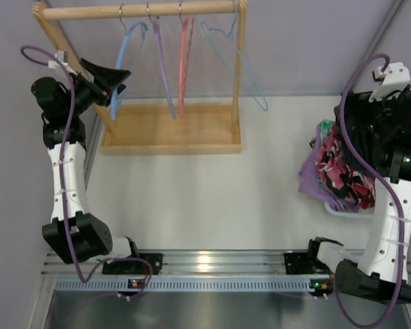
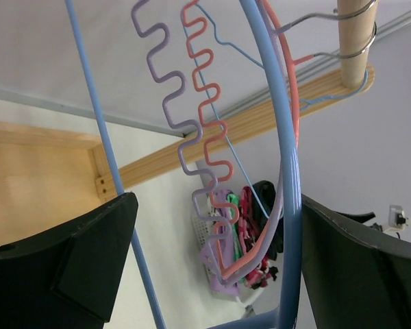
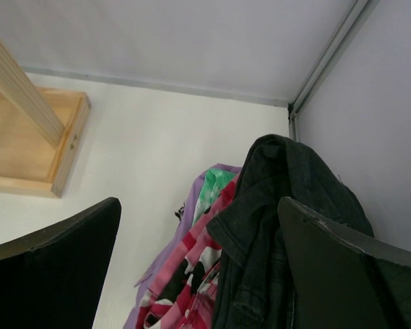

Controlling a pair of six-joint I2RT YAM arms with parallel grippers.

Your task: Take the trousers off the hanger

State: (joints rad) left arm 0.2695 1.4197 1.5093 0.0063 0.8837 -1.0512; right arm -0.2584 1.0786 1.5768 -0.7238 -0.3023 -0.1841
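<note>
Left gripper point(image 1: 122, 81) was up at the rack, jaws spread wide, gripping nothing. The light blue hanger point(image 2: 290, 171) ran through the gap; it looked clear of both fingers, but the wrist view couldn't confirm. It hung from the wooden rail point(image 1: 137, 10) beside the purple hanger point(image 1: 163, 68) and red hanger point(image 1: 185, 62). Right gripper point(image 3: 198, 205) was likewise released, hovering at the trousers point(image 3: 288, 205), which were draped atop the patterned clothes heap point(image 1: 332, 168) at the right of the table point(image 1: 212, 199), well apart from the hanger.
</note>
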